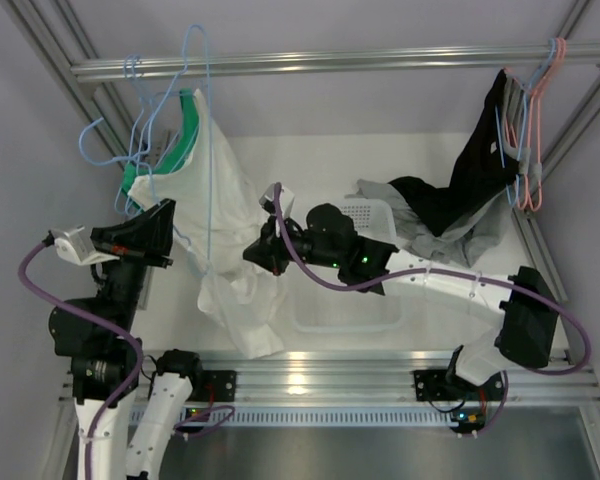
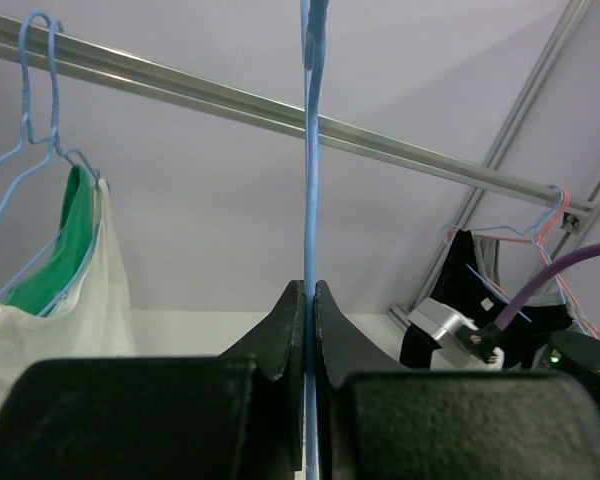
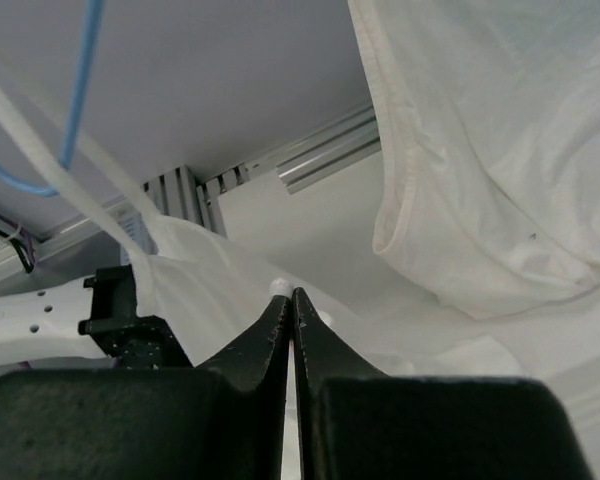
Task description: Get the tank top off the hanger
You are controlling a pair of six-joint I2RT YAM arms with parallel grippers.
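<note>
The light-blue wire hanger [image 1: 208, 150] is held up in the air, its hook free. Its wire runs straight up the left wrist view [image 2: 309, 150]. My left gripper [image 1: 170, 228] is shut on that wire [image 2: 309, 290]. The white tank top [image 1: 230, 215] droops from the hanger down to the table. My right gripper [image 1: 252, 252] is at its right side, shut with a bit of white cloth pinched at its tips [image 3: 292, 295]. In the right wrist view the tank top [image 3: 480, 150] hangs above, and a thin strap runs up to the left.
A green garment [image 1: 170, 150] with a cream-white one hangs on other blue hangers [image 1: 130, 120] at the left. A white mesh basket [image 1: 365, 215] sits behind the right arm. A black garment [image 1: 460, 190] hangs from a pink hanger [image 1: 540, 100] over grey cloth [image 1: 420, 235].
</note>
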